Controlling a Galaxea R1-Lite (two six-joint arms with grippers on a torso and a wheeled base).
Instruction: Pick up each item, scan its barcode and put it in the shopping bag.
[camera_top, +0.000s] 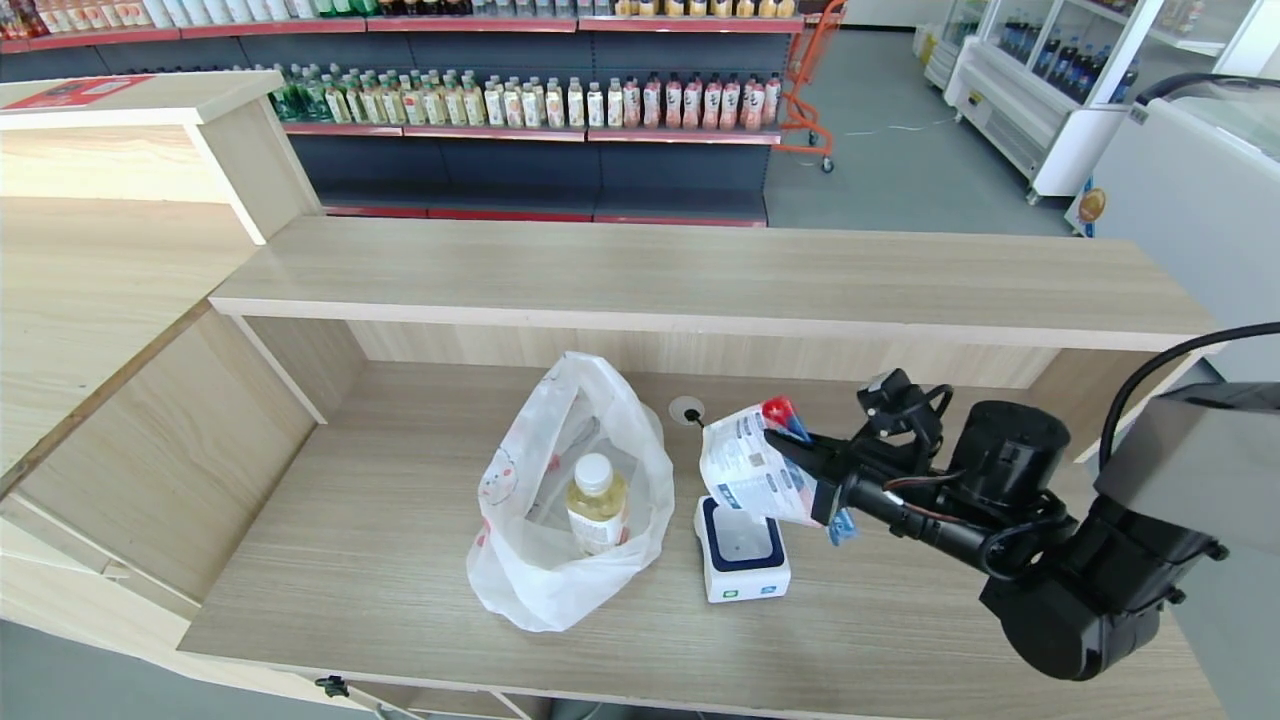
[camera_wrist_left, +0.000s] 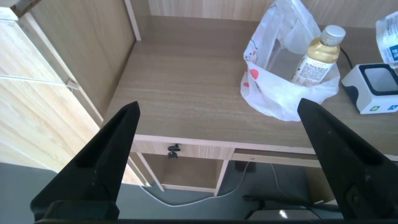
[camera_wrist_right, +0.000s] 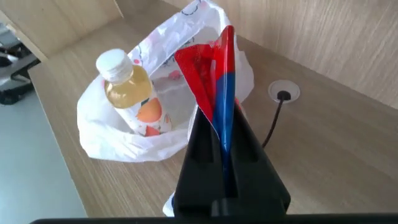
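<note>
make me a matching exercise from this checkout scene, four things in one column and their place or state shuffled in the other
Column one
1. bottle
2. snack packet
3. scanner
4. left end effector

Column two
a. open, holding nothing
b. standing upright inside the shopping bag
c. resting on the counter beside the bag
d. clamped in the right end effector

Pairs: 1-b, 2-d, 3-c, 4-a
</note>
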